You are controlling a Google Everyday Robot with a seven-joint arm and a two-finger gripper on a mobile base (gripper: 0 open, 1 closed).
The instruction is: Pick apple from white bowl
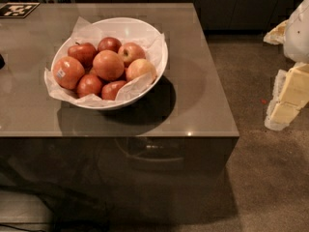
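Tabletop [207,98]: grey-brown, glossy, rectangular, with its front edge and right edge both in view.

White bowl [126,28]: wide, round, smooth. Standing left of centre on tabletop, with a dark shadow to its right and front. Lined with crinkled white paper [58,90], the edges spilling over the rim at left and front.

Contents: about eight apples, piled and touching one another.

Apple [108,65]: large, round, even light orange-red skin, no sticker. Lying at the middle of the pile, uppermost and fully exposed.

Sticker apple [68,72]: similar orange-red, with a white label on its front; at the left of the pile, just beside the apple.

Pale apple [141,69]: yellowish-pink, at the right of the pile, against the paper.

Darker red apples: two at the back, two at the front, one reddish-yellow at back right.

Marker card [17,9]: black and white, flat on the far left corner of the tabletop.

Gripper [287,100]: white and pale yellow, at the far right edge of view, seen against the carpet [260,168]. Off the tabletop, well apart from the white bowl, touching nothing in it. Partly cut off by the frame. Spread wide open.
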